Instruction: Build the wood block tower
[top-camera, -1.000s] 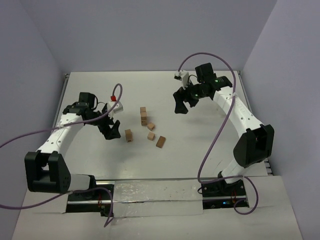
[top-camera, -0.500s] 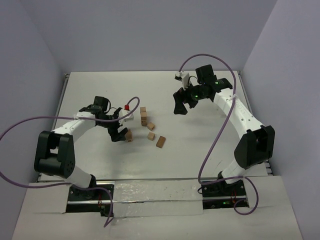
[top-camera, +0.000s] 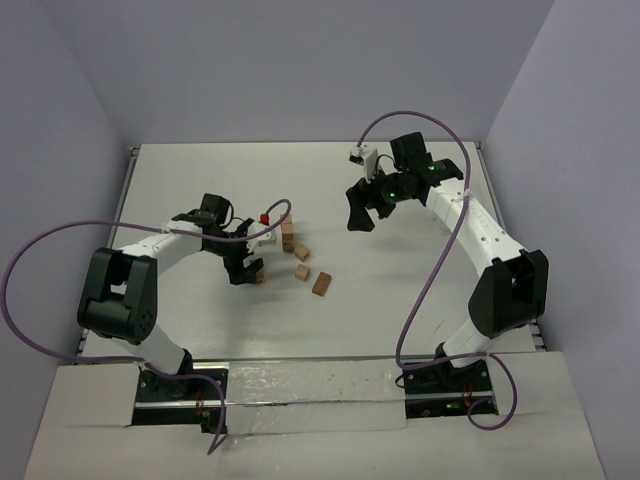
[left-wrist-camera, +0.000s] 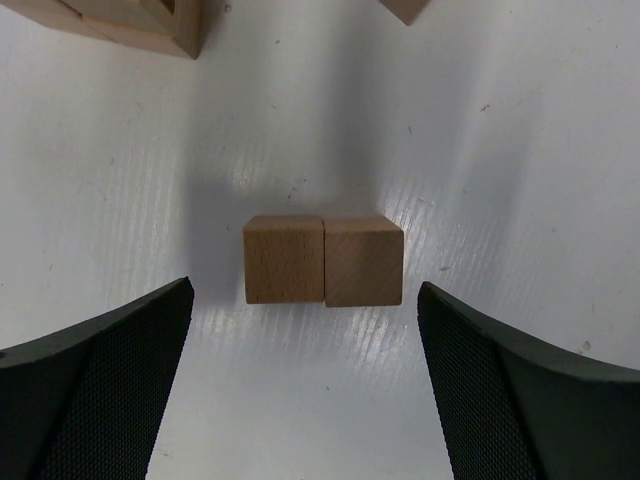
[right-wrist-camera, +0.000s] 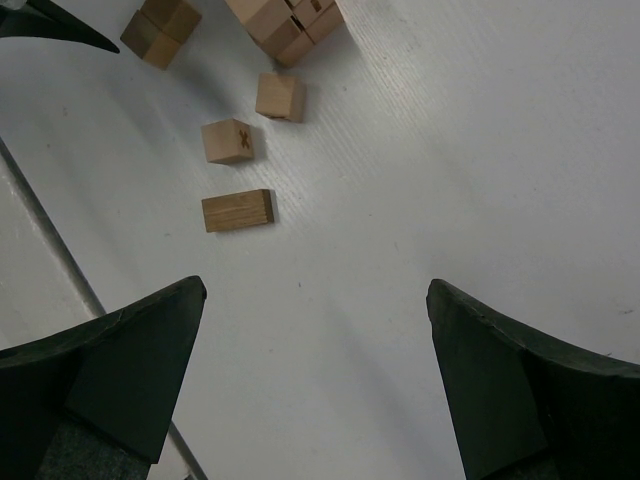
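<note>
A short tower (top-camera: 287, 232) of tan wood blocks stands mid-table; its base shows in the left wrist view (left-wrist-camera: 130, 15) and it shows in the right wrist view (right-wrist-camera: 285, 20). My left gripper (top-camera: 247, 270) is open, low over a pair of cubes (left-wrist-camera: 323, 260) lying side by side on the table; the jaws (left-wrist-camera: 304, 310) stand wide on either side, not touching. The same pair shows in the top view (top-camera: 259, 272). Three loose blocks lie right of it (top-camera: 302, 252), (top-camera: 301, 272), (top-camera: 321, 283). My right gripper (top-camera: 362, 212) is open and empty, high above the table (right-wrist-camera: 316, 290).
White tabletop (top-camera: 400, 300) enclosed by pale walls at the back and sides. Purple cables loop from both arms. In the right wrist view the loose blocks lie at upper left (right-wrist-camera: 238, 211), (right-wrist-camera: 228, 140), (right-wrist-camera: 279, 97), and the left finger tip shows at the corner (right-wrist-camera: 60, 25).
My left arm has swung right and brought its open gripper over the pair of cubes. The right arm has barely moved. The blocks have not shifted.
</note>
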